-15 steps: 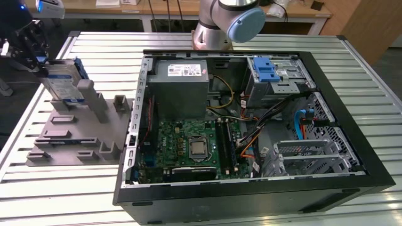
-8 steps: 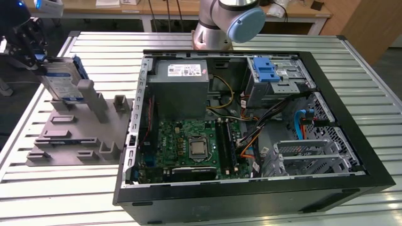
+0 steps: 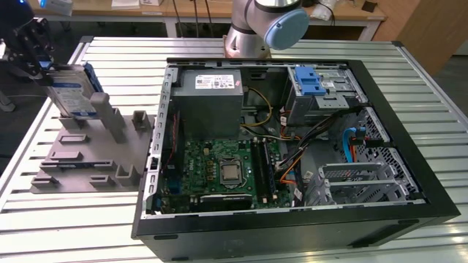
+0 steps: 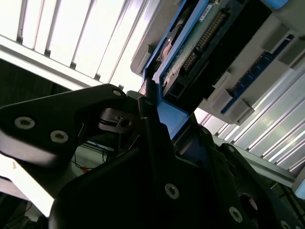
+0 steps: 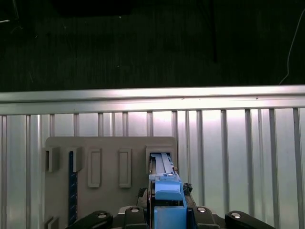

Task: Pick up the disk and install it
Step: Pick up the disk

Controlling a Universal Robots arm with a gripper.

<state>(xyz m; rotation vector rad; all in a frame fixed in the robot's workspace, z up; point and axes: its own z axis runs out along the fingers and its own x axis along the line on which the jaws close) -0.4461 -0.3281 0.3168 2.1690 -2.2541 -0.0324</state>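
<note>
Your gripper clamps the disk between its fingers, upright at the grey stand, nine o'clock from the computer case.

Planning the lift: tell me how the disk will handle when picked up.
The disk is a flat metal slab, so likely stiff and heavy for its size. Standing on edge at the grey holder, it could tip if released. Its blue bracket may flex.

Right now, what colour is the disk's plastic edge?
Blue. The bracket shows best in the second wrist view.
</note>
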